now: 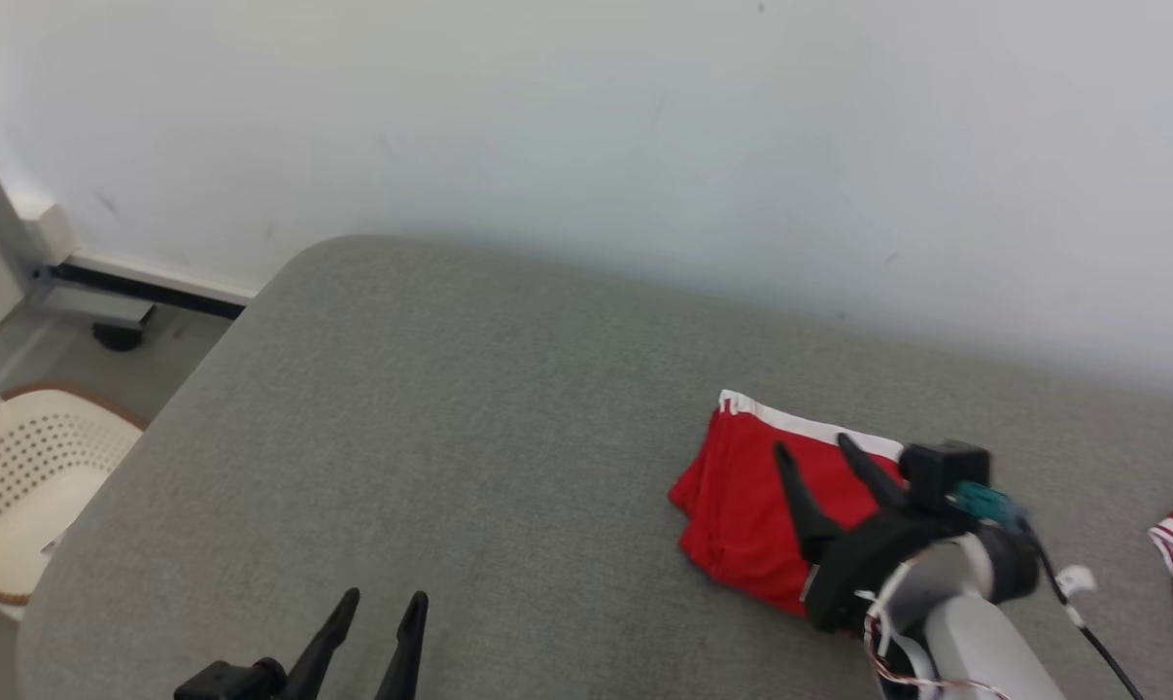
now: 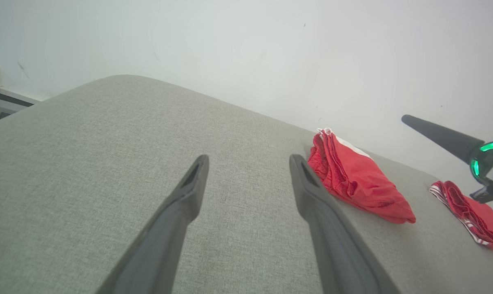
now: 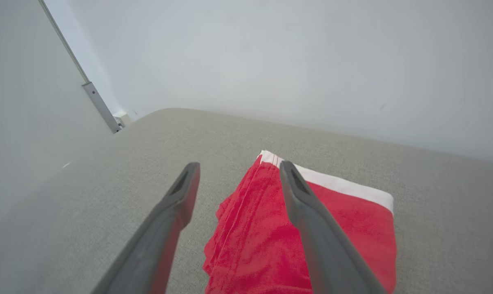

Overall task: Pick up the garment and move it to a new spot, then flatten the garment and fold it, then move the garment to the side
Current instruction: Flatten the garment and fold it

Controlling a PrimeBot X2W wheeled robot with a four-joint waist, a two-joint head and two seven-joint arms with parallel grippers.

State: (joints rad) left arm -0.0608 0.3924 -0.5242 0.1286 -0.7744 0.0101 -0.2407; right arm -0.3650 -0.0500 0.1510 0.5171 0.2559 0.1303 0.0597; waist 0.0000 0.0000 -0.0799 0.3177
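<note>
Garment (image 1: 732, 506) lies folded; right pincer (image 1: 811, 443) open above it, left pincer (image 1: 385, 595) open well apart — side move judged next, needing a grip through all layers.

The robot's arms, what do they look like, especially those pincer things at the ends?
The left tool and right tool each have two long, tapered dark fingers on a black base. The right forearm is pale and rounded, carrying a black box with a teal plug, a black cable and thin red-and-white wires.
</note>
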